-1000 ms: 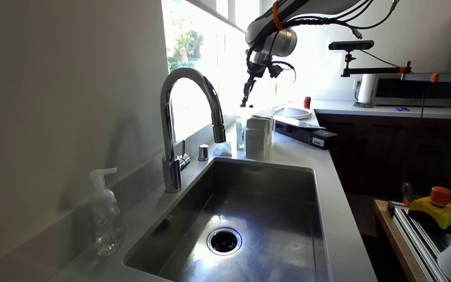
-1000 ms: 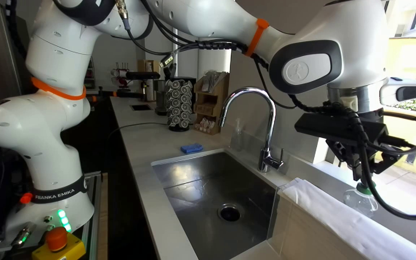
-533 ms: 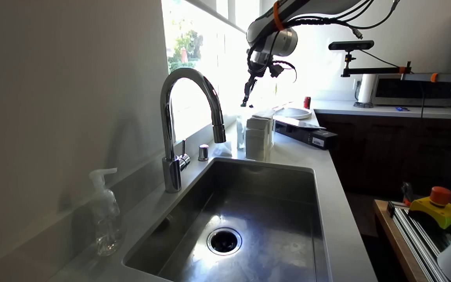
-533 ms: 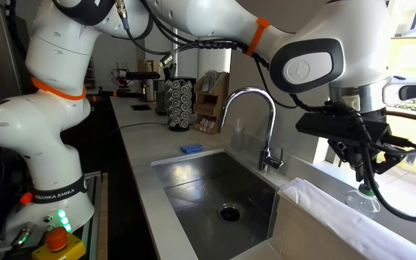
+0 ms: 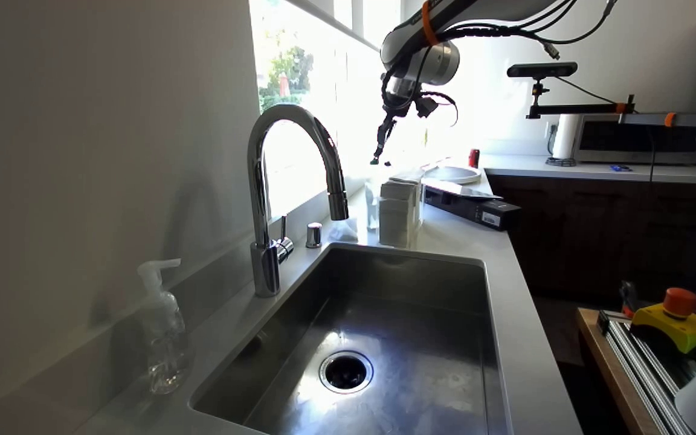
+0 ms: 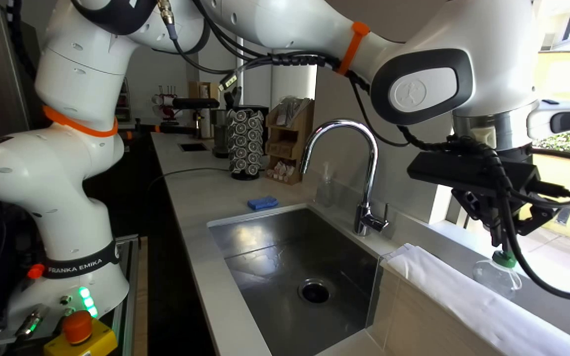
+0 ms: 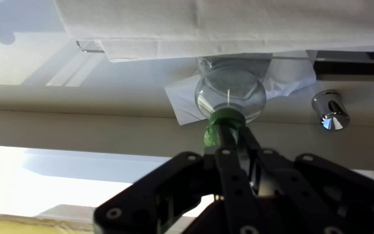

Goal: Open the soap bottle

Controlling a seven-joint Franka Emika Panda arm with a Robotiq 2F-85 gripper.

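Both exterior views face the sink (image 6: 285,247) from opposite ends; the wrist view looks down past nearby fingers (image 7: 231,170).

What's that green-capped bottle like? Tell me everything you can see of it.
The bottle is see-through, plastic-looking and round-shouldered, with a green cap on; its contents are unclear. It appears upright on the counter, between the white paper and the window. The gripper is right at the cap; whether it touches, I can't tell.
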